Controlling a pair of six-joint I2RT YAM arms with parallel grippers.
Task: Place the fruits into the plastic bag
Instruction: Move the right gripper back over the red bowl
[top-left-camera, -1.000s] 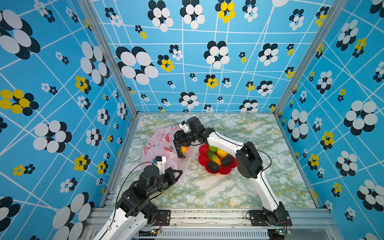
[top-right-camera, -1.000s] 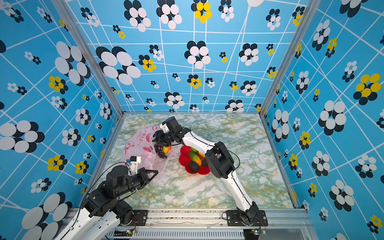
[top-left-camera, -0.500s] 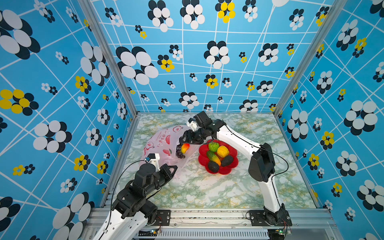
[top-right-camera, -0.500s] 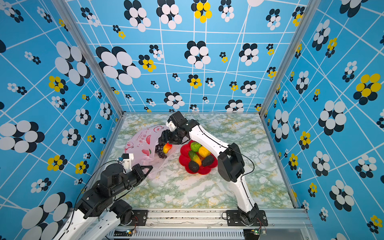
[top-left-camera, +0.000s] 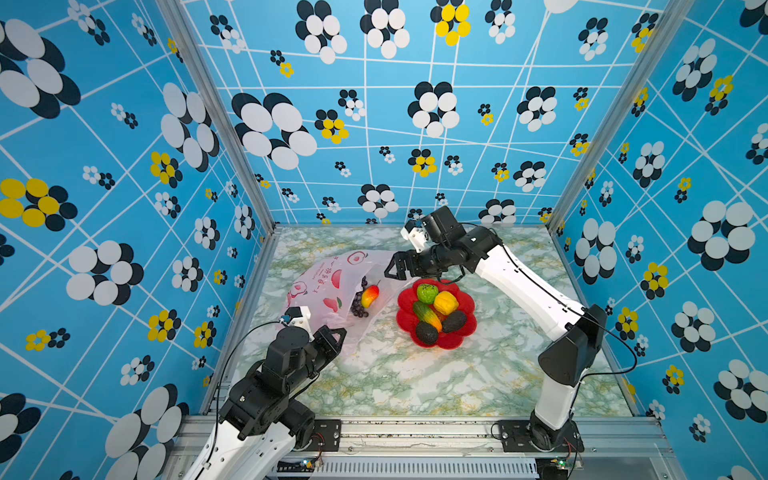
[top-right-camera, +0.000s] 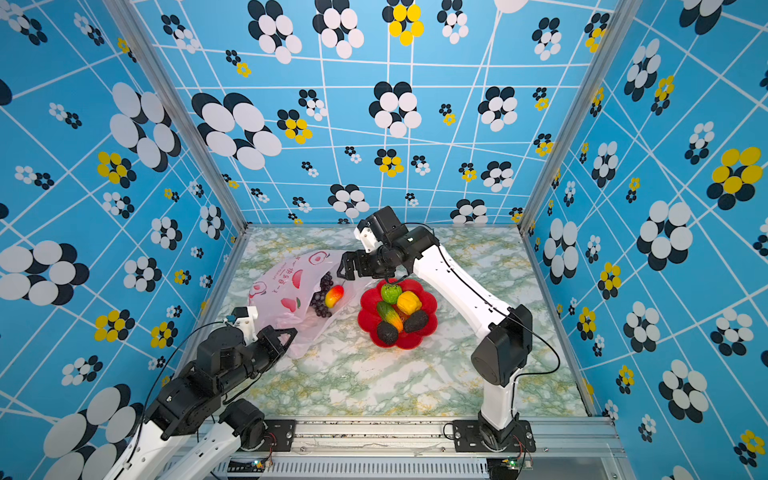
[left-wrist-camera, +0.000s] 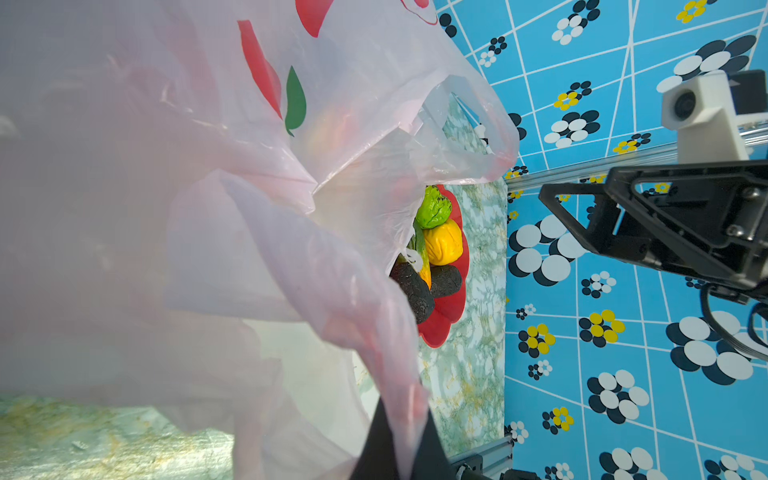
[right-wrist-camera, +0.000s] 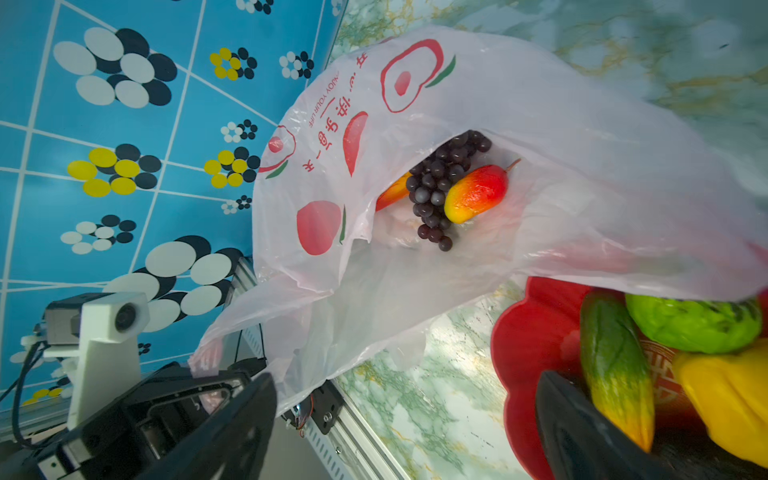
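Your marble table (top-left-camera: 415, 382) has the bag (top-left-camera: 328, 286) slumped on its left side. In both top views the mouth gapes right, toward the red dish (top-left-camera: 451, 341), with the closed end off toward the left wall. It's thin, see-through pale pink, crinkly, with red fruit prints and red writing. Your left gripper (top-left-camera: 338, 334) is clamped onto the bag's near edge, and the left wrist view shows the film running right into a finger (left-wrist-camera: 386, 453). Your right gripper (top-left-camera: 395, 272) hangs just by the bag's far right edge, jaws spread wide, nothing in them. Inside the mouth the grapes (top-left-camera: 358, 303) lie with the bunch running far to near. The mango (top-left-camera: 370, 296) leans on them, red stem end pointing far-right, yellow end near-left. The oblong (top-left-camera: 428, 316) sits slantwise in the dish among four others. Only the right wrist view shows an orange fruit (right-wrist-camera: 390, 193) tucked behind the grapes under the film.
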